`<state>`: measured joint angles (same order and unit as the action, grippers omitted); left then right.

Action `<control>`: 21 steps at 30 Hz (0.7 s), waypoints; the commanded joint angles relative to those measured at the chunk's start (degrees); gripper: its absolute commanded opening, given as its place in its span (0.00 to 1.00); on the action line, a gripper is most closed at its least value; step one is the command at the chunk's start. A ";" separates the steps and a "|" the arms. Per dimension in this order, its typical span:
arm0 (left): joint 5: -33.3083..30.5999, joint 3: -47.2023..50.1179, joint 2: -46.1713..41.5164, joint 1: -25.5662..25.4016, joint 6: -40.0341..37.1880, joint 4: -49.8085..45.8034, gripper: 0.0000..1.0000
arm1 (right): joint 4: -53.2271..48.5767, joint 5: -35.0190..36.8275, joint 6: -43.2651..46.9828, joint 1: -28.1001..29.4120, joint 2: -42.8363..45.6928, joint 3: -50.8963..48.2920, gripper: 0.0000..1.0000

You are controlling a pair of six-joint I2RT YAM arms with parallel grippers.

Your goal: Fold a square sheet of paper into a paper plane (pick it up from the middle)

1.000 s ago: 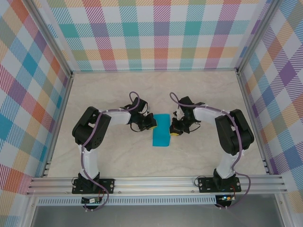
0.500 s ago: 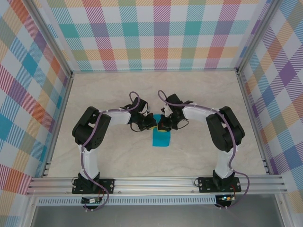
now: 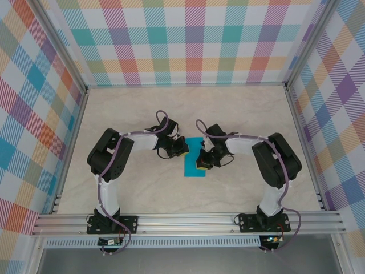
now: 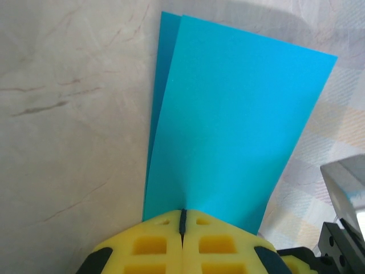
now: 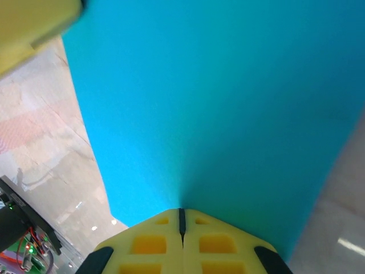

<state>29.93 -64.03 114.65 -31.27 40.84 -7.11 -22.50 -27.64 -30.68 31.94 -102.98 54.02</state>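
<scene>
Top external view: the teal sheet of paper (image 3: 193, 161) lay folded into an upright rectangle near the middle of the table (image 3: 137, 188), between the two arms. The left gripper (image 3: 181, 152) sat at the paper's left edge, toward its far end. The right gripper (image 3: 201, 166) was over the paper's right side, nearer the front. Both yellow tips were low against the sheet. Plaid walls (image 3: 188, 40) closed in the table on three sides.

Left wrist view: the left gripper (image 4: 182, 212) had its yellow fingers pressed together, with only a thin dark seam between them. The tips met the near edge of the sheet of paper (image 4: 234, 125). Two layers showed, the top one shifted slightly, leaving a narrow, darker strip of the lower layer along the left. The marbled table (image 4: 68, 114) lay beside it.

Right wrist view: the right gripper (image 5: 181, 211) also had its fingers closed against each other, tips down on the sheet of paper (image 5: 217, 103), which spread wide ahead of them. I could not tell whether any paper was pinched in the seam. A blurred yellow finger of the left gripper (image 5: 34, 23) crossed the upper left corner.
</scene>
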 commanded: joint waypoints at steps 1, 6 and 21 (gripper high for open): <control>-14.82 5.93 9.26 -0.23 -0.15 -19.95 0.00 | -5.04 1.30 -0.12 0.24 2.97 -5.89 0.00; -14.86 5.67 9.28 -0.27 -0.34 -19.96 0.00 | -3.08 1.24 -3.40 0.27 7.92 -13.74 0.00; -13.97 4.48 7.61 -0.30 -1.67 -20.67 0.00 | -3.11 4.16 -2.02 0.22 5.26 5.63 0.00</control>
<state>29.71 -64.73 114.69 -31.33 40.42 -8.08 -26.04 -23.94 -33.43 31.94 -93.78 57.56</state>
